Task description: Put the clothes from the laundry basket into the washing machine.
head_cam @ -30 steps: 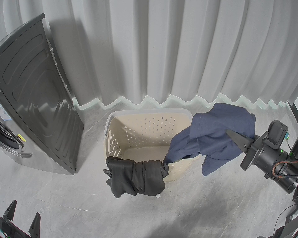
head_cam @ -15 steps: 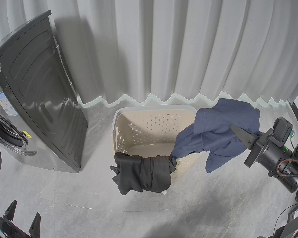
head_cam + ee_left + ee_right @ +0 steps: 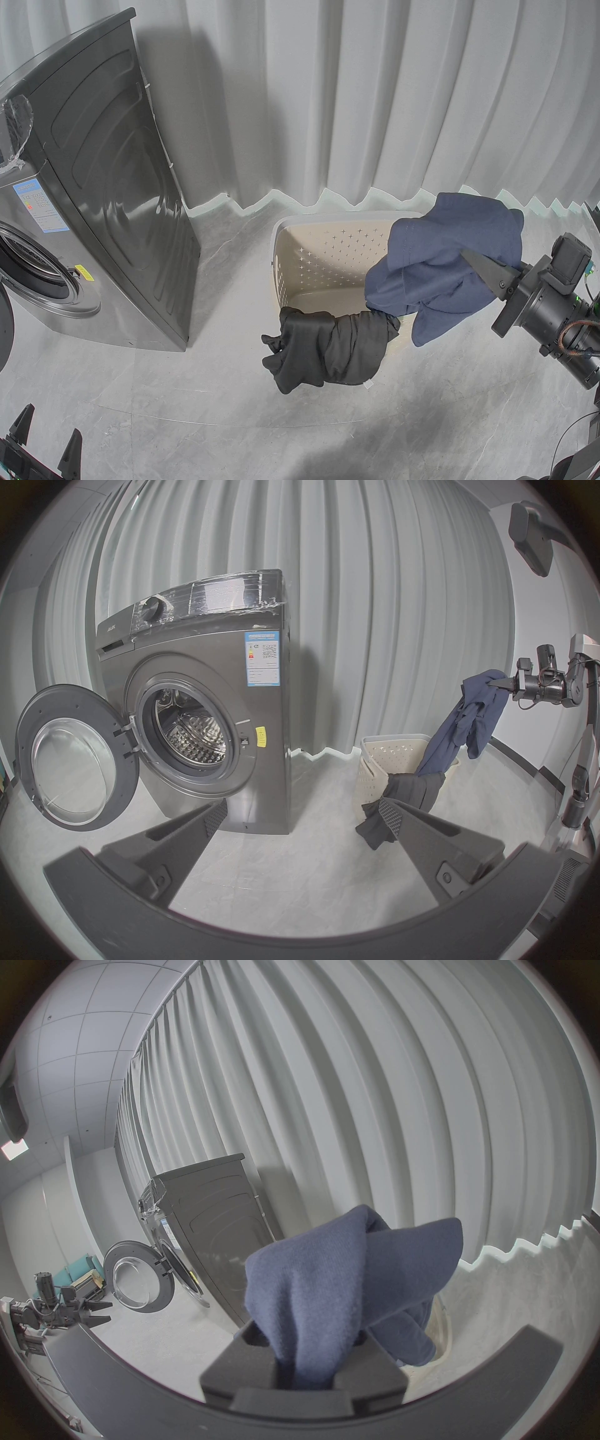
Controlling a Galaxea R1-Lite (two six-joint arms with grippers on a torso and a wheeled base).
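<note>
My right gripper [image 3: 484, 272] is shut on a blue garment [image 3: 437, 262], held up to the right of the cream laundry basket [image 3: 325, 256]; a tail of the cloth still reaches down to the basket's near rim. In the right wrist view the blue garment [image 3: 350, 1285] bulges out between the closed fingers. A dark grey garment [image 3: 328, 350] hangs over the basket's front rim. The grey washing machine [image 3: 94, 206] stands at the left, its round door [image 3: 72, 755] swung open and the drum [image 3: 187, 730] showing. My left gripper [image 3: 44, 437] is open, low at the front left, holding nothing.
White curtains [image 3: 375, 94] run along the back wall behind the basket and the machine. Pale grey floor [image 3: 206, 387] lies bare between the machine and the basket and in front of both.
The head camera has turned left: the machine shows more and the basket has slid right in the picture. The right gripper keeps the blue garment held up.
</note>
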